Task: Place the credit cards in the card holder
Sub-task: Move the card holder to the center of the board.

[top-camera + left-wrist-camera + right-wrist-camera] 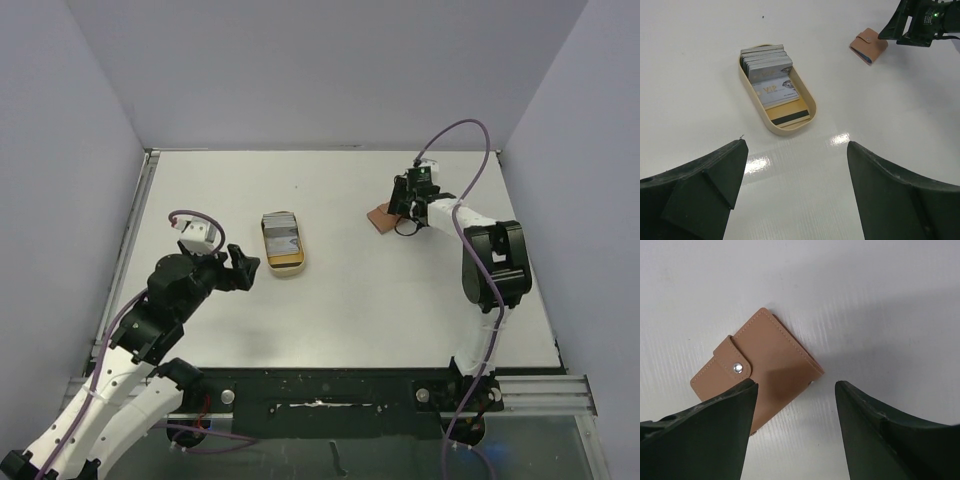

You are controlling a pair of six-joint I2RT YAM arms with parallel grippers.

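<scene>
Pale lavender walls [300, 70] close in three sides of a white desk [400, 320]. We see nothing on it beyond the task items. The left arm [150, 330] reaches in from the near-left corner, and its hand [796, 150] is held high over bare desk with the fingers spread as wide as they go and nothing between them. It is aimed at the tan oval tray [785, 128], so we judge it is waiting there to pick cards. The right arm [490, 270] is folded back over the far right of the desk. Its hand [795, 385] hovers directly above the card holder [770, 355] with the fingers apart, not clamped on anything. In the wrist view one finger [715, 435] overlaps the holder's near-left part, and we cannot tell whether it touches the leather. We read this as lining up a grasp or a hold-down, since the holder has to be opened before any card can go in. The credit cards [767, 67] are all in the tray, well apart from the holder. Most stand on edge as a pack at the far end, and a few lie flat in front of it, one showing a black stripe. The holder lies flat and closed on the desk, set at an angle to the hand, with its tab fastened by the metal snap [738, 368] facing up. No card is in it yet.
</scene>
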